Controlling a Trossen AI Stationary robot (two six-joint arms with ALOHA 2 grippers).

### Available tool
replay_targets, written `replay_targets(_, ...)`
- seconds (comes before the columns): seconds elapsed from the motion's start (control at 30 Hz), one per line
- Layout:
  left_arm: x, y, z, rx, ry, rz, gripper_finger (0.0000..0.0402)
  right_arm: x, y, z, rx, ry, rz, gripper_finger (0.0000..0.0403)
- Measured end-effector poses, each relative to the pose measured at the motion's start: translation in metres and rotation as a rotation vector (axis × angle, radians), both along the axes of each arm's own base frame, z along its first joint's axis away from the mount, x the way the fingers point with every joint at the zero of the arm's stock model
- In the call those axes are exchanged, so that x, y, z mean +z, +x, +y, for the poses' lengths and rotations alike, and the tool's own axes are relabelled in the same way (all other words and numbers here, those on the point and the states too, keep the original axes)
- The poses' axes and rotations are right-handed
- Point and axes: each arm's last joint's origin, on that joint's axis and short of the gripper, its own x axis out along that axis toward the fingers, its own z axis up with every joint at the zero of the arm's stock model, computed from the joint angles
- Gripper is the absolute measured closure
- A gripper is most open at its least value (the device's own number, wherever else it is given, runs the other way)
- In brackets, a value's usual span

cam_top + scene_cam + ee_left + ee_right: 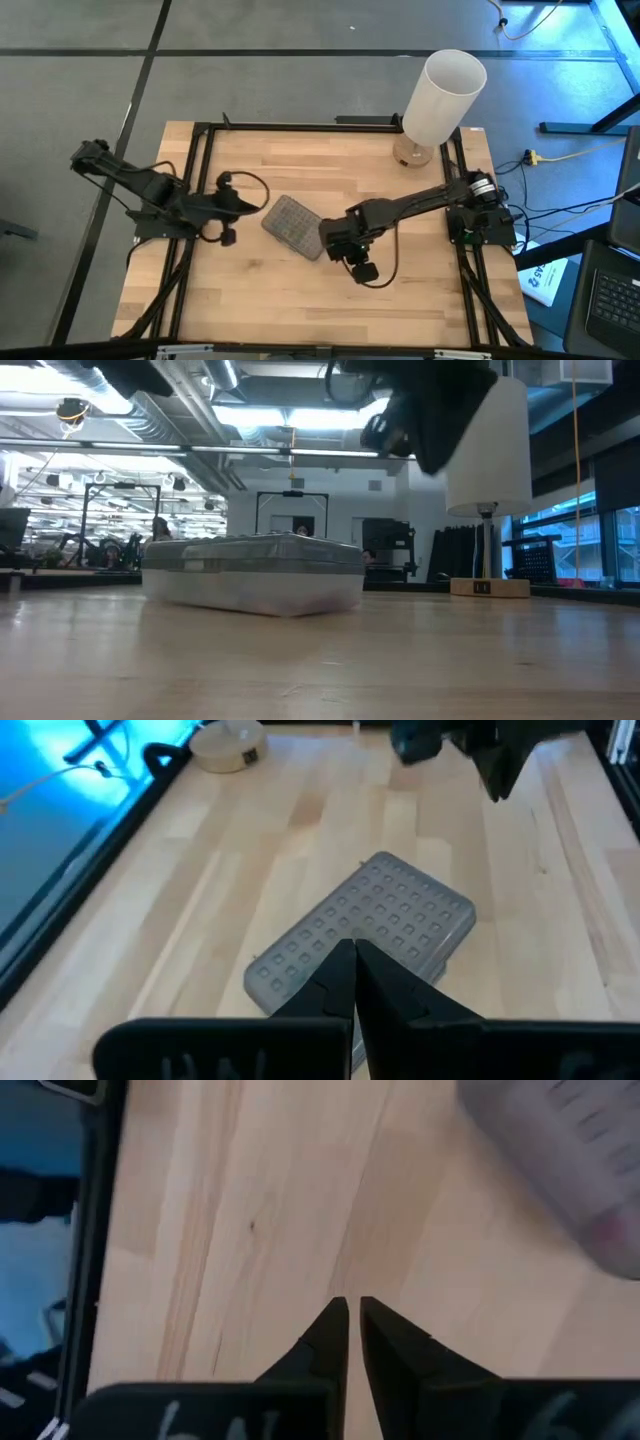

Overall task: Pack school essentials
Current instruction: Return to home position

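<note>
from above i see the closed box (293,227) in the middle of the table (300,300) between the left gripper (258,205) and the right gripper (330,240), the level view shows the school supplies (300,602) only as a pink blur through its wall, the left wrist view shows that arm's fingers (385,990) pressed together above the lid, and the right wrist view shows its fingers (325,1335) nearly touching over bare table beside the box.

This is a robotics lab in a large, open industrial hall. The wooden surface (300,290) sits inside a black metal frame (203,150) that carries the left arm (150,185) and the right arm (420,205). Cables (565,212) trail over the grey floor (300,85) near a keyboard (610,300) just beside the frame. Across the room, bare ceiling ducts (250,435) and strip lights (265,415) hang over more black rigs (120,510), with a person (160,528) among them.
</note>
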Motion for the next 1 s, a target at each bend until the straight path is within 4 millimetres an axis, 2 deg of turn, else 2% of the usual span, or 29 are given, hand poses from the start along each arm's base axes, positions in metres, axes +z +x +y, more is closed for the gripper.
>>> replay_targets(0.2, -0.016, -0.022, 0.003, -0.011, -0.039, -0.045, 0.0401, 0.032, -0.026, -0.008, -0.011, 0.027, -0.193, 0.0368)
replay_targets(0.37, -0.026, -0.03, 0.006, -0.028, -0.093, -0.168, 0.0401, 0.045, -0.06, -0.021, -0.049, 0.115, -0.428, 0.0368)
replay_targets(0.63, -0.045, -0.041, 0.011, -0.072, -0.095, -0.356, 0.0402, 0.041, -0.124, -0.045, -0.125, 0.216, -0.754, 0.0368)
replay_targets(0.8, -0.053, -0.051, 0.018, -0.04, -0.107, -0.411, 0.0402, 0.029, -0.161, -0.057, -0.16, 0.257, -0.905, 0.0368)
replay_targets(1.0, -0.058, -0.063, 0.025, -0.018, -0.11, -0.479, 0.0402, 0.012, -0.193, -0.066, -0.189, 0.298, -1.041, 0.0368)
